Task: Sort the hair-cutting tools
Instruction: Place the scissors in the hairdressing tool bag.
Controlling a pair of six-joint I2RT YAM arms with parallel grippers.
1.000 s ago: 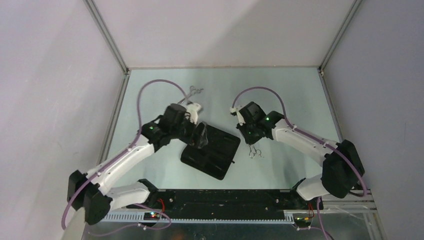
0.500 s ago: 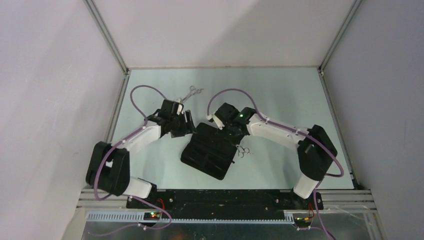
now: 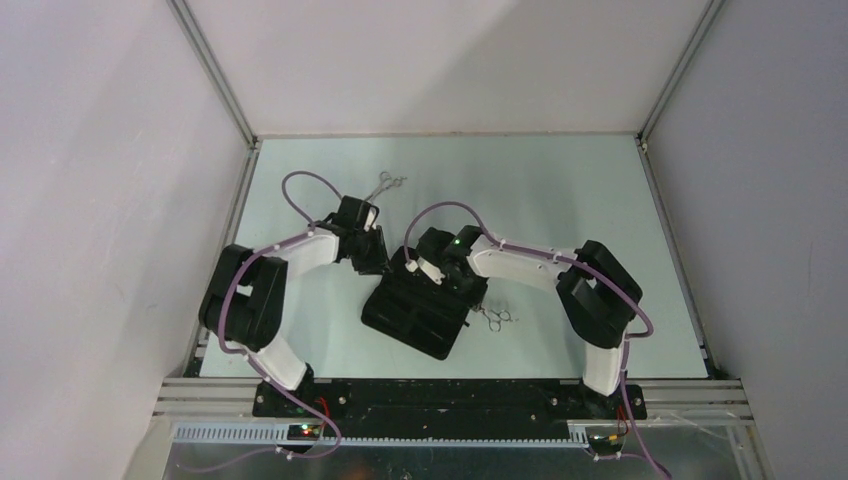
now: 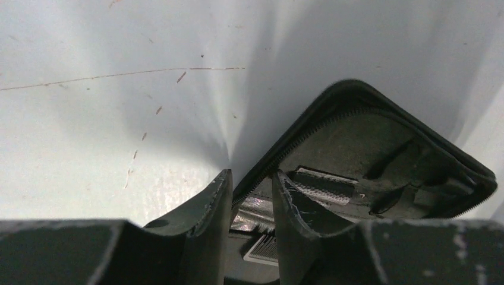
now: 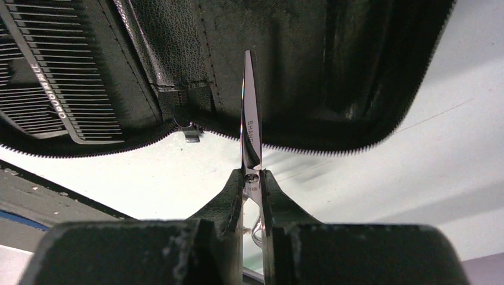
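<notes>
Both arms fold inward: left gripper (image 4: 252,178), at ten o'clock, narrowly parted; right gripper (image 5: 252,175), central, clamps scissors (image 5: 250,127).

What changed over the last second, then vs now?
The right gripper, shut on one pair of scissors, swung left, bringing the blades over the open case. The left gripper drew back to the case's far-left edge, fingers narrowing around its rim. Unchanged: case position, other scissors at the far side.

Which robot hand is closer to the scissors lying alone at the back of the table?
Left. The left gripper is just in front of the back scissors, at the case edge. The right gripper is farther, over the case, holding the second scissors.
</notes>
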